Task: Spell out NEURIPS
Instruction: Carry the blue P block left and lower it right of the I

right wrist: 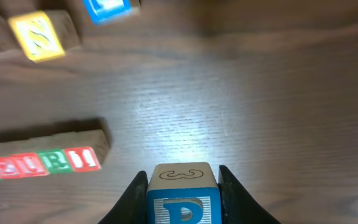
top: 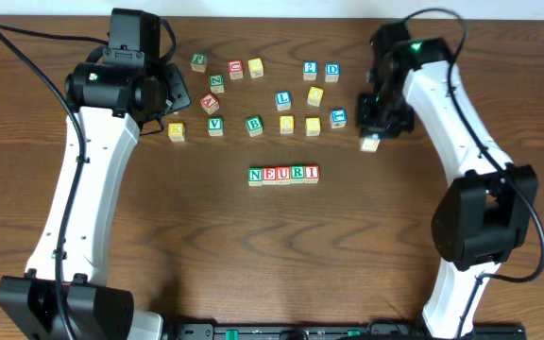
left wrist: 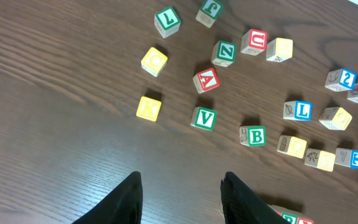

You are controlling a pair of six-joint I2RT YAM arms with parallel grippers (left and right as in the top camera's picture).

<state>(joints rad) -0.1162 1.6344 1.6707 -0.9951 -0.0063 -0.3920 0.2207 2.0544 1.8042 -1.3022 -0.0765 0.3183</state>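
- Five letters, N-E-U-R-I, already stand shoulder to shoulder in the row (top: 283, 175) at mid-table. You are on the sixth, and the S is not yet placed.
- Your right gripper (right wrist: 182, 180) is clamped on the P cube (right wrist: 183, 200), one finger on each side face. The blue P faces the wrist camera and there is a line drawing on a side face.
- Expect the cube to be light, rigid wood with flat, smooth faces. It will not crush, but those faces could let it pivot if you pinch it near an edge. You have it squarely across two opposite faces, which I judge the right hold.
- From overhead, the cube shows just below the right gripper, out beyond the I end of the row and nearer the loose cubes (top: 282, 99) than the row. It is clear of the table (top: 159, 217).
- In the right wrist view the row lies ahead and off to one side, with a bare stretch of wood between its I end and the cube.
- Setting it down will need care. The fingers flank the cube, so one of them could nudge the I as you close in. Bring it alongside and let the faces meet gently.
- Your left gripper (left wrist: 182, 180) hangs over the loose cubes with its fingers apart and nothing between them. The V cube (left wrist: 203, 118) and the B cube (left wrist: 253, 135) lie ahead of it.
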